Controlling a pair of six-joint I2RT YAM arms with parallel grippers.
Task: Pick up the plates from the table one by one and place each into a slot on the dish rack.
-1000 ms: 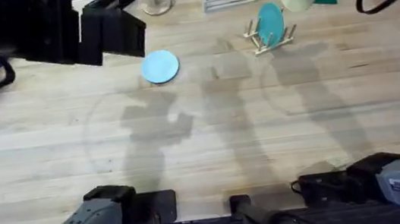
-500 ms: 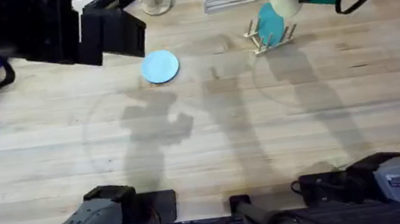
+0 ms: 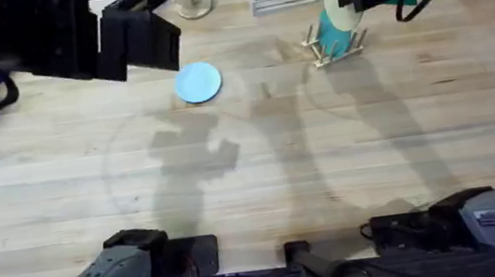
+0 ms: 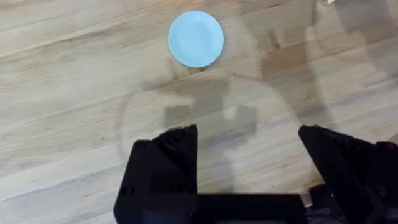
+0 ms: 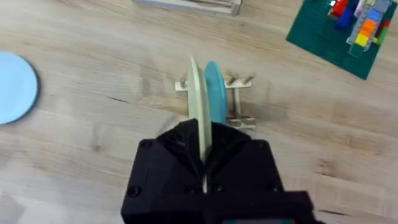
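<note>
cream plate [image 5: 196, 102] lower edge hidden inside right pincer [image 5: 204, 163]; rack [image 5: 235, 102] partly hidden.

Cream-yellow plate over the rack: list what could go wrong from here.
1. The cream-yellow round plastic plate, edge-on in the right gripper, sits close beside the darker teal plate already racked; it may knock it.
2. It may land on a peg of the small wooden dish rack instead of a slot.

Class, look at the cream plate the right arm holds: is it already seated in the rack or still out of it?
Out: the cream plate stands on edge, pinched in the right gripper, above the dish rack.
</note>
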